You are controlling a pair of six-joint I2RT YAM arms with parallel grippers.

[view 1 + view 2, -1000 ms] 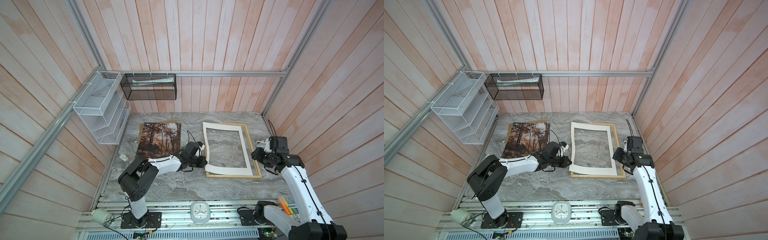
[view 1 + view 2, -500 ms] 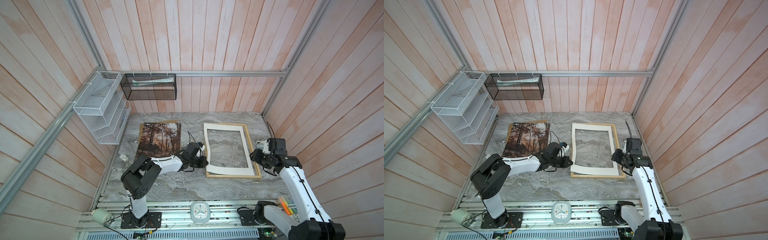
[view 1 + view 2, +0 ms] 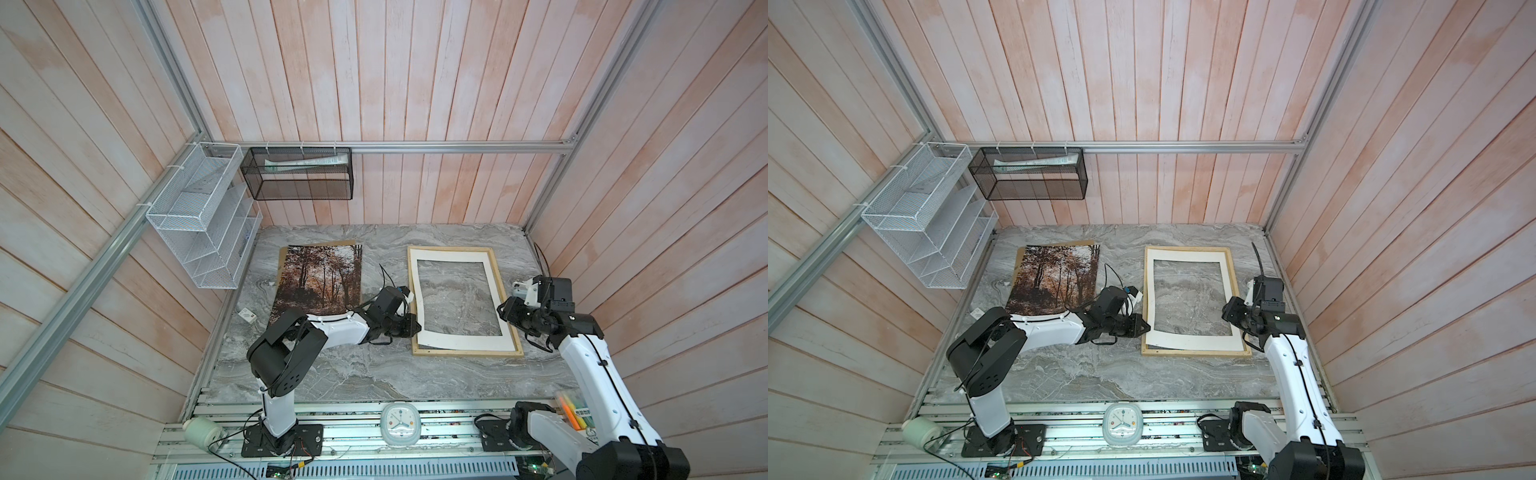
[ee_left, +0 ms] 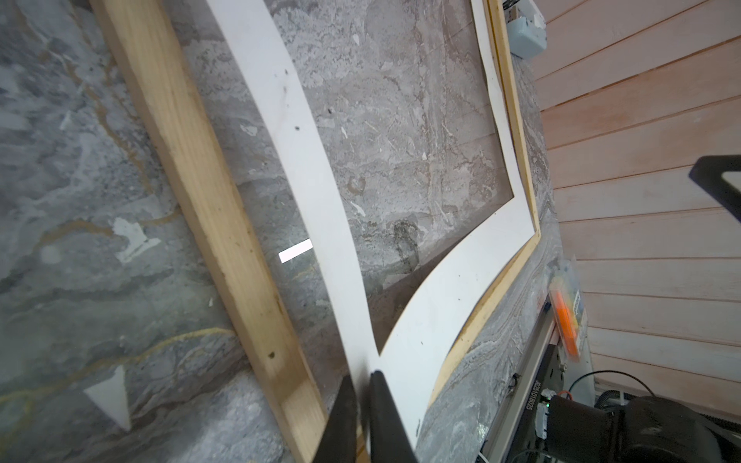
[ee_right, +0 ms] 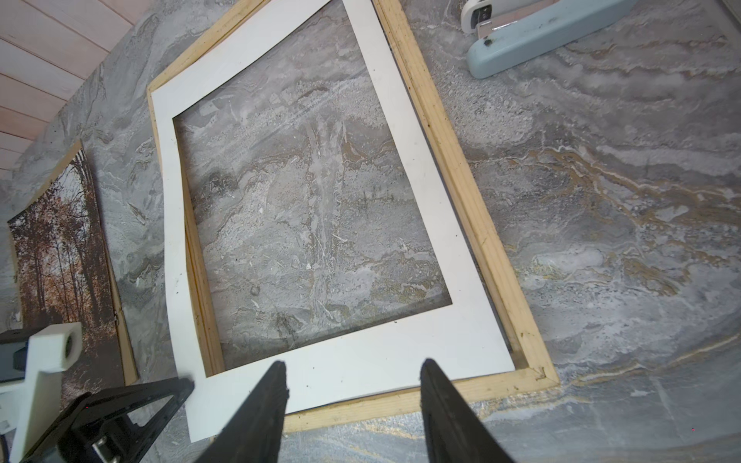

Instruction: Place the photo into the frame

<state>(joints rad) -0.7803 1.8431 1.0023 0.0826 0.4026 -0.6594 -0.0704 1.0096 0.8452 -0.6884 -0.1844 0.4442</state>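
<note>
The bench point(image 3: 332, 374) is level marbled stone. The frame point(image 3: 465, 352) lies flat between the two sets of fingers; it is stiff wood. The photo point(image 3: 320, 282) lies beside my left fingers point(image 4: 375, 387), on the side away from the frame. I judge it light, floppy and easily creased, best pinched at a corner. The white mat point(image 5: 361, 368) sits in the frame, and my left fingers are closed on its bowed corner. My right fingers point(image 5: 276, 385) stand apart, empty, over the mat's edge.
</note>
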